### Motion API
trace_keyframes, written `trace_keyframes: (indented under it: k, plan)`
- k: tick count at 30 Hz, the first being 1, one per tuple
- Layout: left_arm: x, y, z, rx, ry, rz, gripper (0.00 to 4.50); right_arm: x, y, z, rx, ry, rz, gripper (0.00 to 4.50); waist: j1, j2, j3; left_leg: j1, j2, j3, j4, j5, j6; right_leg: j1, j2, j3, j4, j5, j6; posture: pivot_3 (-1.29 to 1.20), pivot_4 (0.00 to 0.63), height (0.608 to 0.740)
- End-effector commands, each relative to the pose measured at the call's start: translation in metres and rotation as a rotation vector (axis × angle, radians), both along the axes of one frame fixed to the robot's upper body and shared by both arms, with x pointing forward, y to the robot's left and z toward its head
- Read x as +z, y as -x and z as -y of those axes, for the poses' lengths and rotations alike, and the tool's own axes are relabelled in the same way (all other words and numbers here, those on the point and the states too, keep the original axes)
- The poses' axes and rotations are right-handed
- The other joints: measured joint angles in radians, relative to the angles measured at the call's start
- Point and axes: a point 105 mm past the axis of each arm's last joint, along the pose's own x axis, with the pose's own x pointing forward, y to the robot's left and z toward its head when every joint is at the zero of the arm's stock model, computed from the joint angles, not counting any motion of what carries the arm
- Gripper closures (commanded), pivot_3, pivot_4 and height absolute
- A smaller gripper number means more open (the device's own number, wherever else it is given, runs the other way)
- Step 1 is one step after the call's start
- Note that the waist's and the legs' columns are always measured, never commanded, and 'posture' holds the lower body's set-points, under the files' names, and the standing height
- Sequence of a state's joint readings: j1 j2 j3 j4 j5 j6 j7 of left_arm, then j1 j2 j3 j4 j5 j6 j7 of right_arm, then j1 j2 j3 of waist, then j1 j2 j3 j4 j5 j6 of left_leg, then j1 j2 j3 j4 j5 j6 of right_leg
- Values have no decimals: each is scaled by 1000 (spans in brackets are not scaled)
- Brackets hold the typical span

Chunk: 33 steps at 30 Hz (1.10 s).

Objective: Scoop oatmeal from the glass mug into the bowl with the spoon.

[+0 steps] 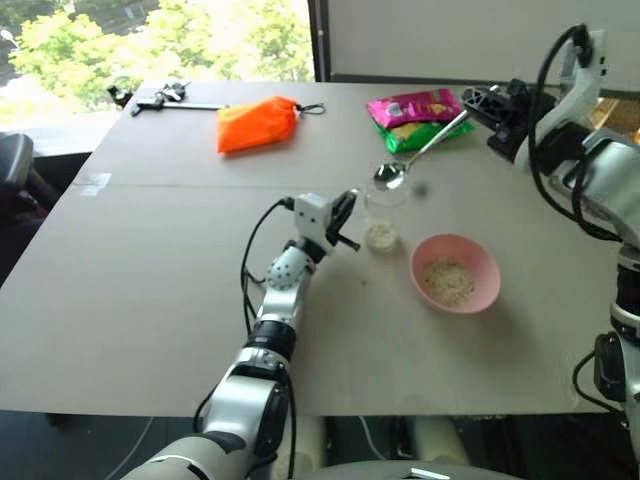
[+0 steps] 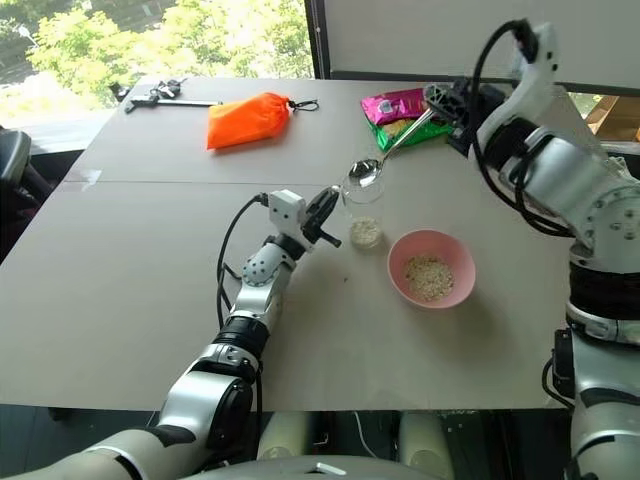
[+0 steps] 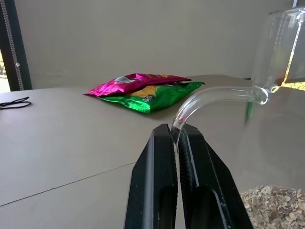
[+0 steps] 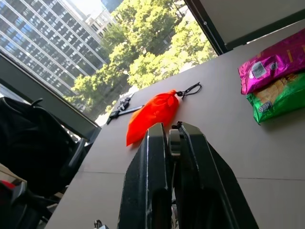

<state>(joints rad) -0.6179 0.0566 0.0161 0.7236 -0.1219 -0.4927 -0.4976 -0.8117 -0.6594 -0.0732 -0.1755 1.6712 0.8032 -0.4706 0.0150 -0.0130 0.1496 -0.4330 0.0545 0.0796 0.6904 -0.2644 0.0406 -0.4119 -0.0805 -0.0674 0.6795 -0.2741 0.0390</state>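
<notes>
Spoon (image 1: 412, 160) over glass mug (image 1: 384, 213), centre frame.
Left gripper (image 3: 177, 138) pinches mug handle; right gripper (image 4: 171, 143) clamps spoon; oatmeal (image 1: 447, 280) in bowl (image 1: 480, 262).

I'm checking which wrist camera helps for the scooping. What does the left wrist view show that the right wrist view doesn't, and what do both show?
Left wrist view: the left gripper shut on the curved handle of the glass mug, with oatmeal at the mug's bottom.

Right wrist view: the right gripper shut on the spoon, plus an orange pouch, a dark tool, and trees and buildings outside.

Both: the grey table and the pink and green snack packets.
</notes>
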Motion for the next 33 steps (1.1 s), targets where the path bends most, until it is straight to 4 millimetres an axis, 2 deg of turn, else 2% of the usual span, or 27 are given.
trace_keyframes:
  k: [1,4,7,11,14,16,22,26,30,33]
  plan:
    - [8,4,-4,9,-22,51,4475,-4,1,-4,11,144,60,4500,-1,0,0,0,0,0,0,0,0,0,0,0,0,0,0,0,150,696]
    - [7,5,-6,15,-24,51,4475,-6,1,-9,33,208,90,4500,-1,0,0,0,0,0,0,0,0,0,0,0,0,0,0,0,150,696]
    - [5,6,-6,17,-25,46,4500,1,3,-16,71,172,123,3388,-1,0,0,0,0,-1,0,0,0,0,0,0,1,0,0,0,150,696]
    - [5,6,-9,25,-24,42,4500,16,0,-9,36,112,169,1483,-3,0,0,1,0,0,0,0,0,0,0,0,1,0,0,0,150,696]
    - [4,6,-14,36,-30,35,4500,25,-4,9,-15,60,179,1483,-1,0,0,0,0,-1,0,0,0,0,0,0,0,0,0,0,150,696]
    - [3,7,-21,49,-34,32,4500,23,-6,26,-73,72,182,1483,-2,0,0,0,0,0,0,0,0,0,0,0,0,0,0,0,150,696]
    - [2,12,-45,102,-46,14,4500,1,-5,77,-242,93,138,1483,-6,0,0,1,0,0,-1,0,0,0,0,0,0,0,0,0,150,696]
    - [-3,16,-57,117,-48,-25,3211,-26,2,97,-300,100,81,1450,-9,1,0,2,1,1,-1,0,0,0,0,1,2,0,0,0,150,696]
    - [-3,17,-60,140,-43,-22,1588,-33,9,102,-307,99,76,1450,-4,1,0,2,1,1,-1,0,0,0,0,2,2,0,0,0,150,696]
    - [-1,18,-59,130,-41,-18,1588,-33,12,104,-306,95,86,1450,-2,1,0,2,1,1,-1,0,0,0,0,1,1,0,0,0,150,696]
